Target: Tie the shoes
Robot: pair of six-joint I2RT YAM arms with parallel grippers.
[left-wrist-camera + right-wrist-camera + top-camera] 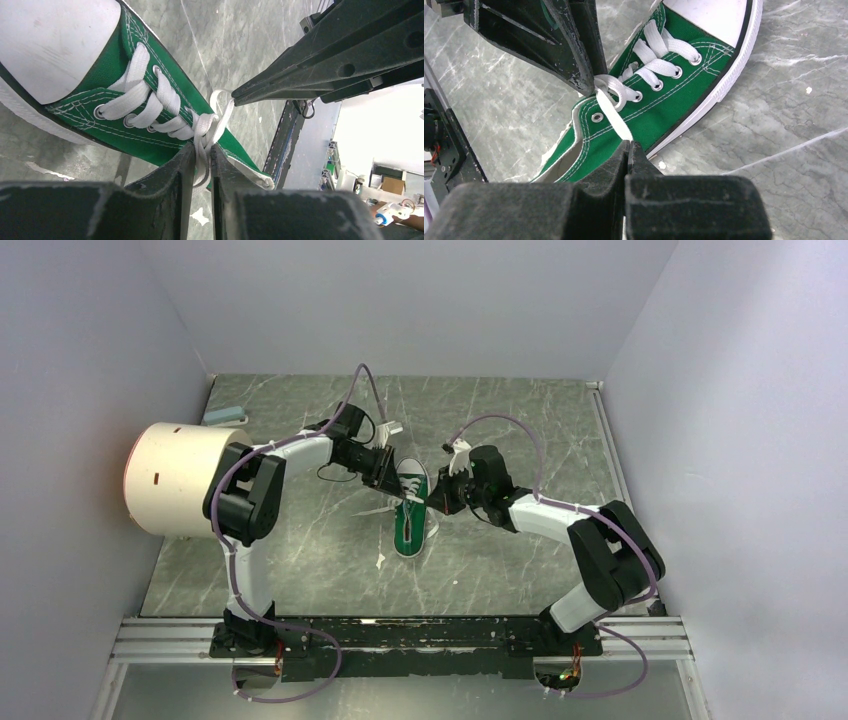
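A small green canvas sneaker (410,523) with a white toe cap and white laces lies mid-table, toe pointing away from the arms. It also shows in the left wrist view (150,107) and the right wrist view (659,107). My left gripper (394,487) is at the shoe's left side, shut on a white lace (202,150) at the knot. My right gripper (437,502) is at the shoe's right side, shut on the other lace (616,122), which runs taut from its tips to the knot. The two grippers face each other across the lacing.
A large white cylinder (180,478) lies on its side at the left wall. A small grey-blue block (224,417) sits at the back left. A loose lace end (372,510) trails left of the shoe, and white scraps (380,561) lie on the marbled table (520,560).
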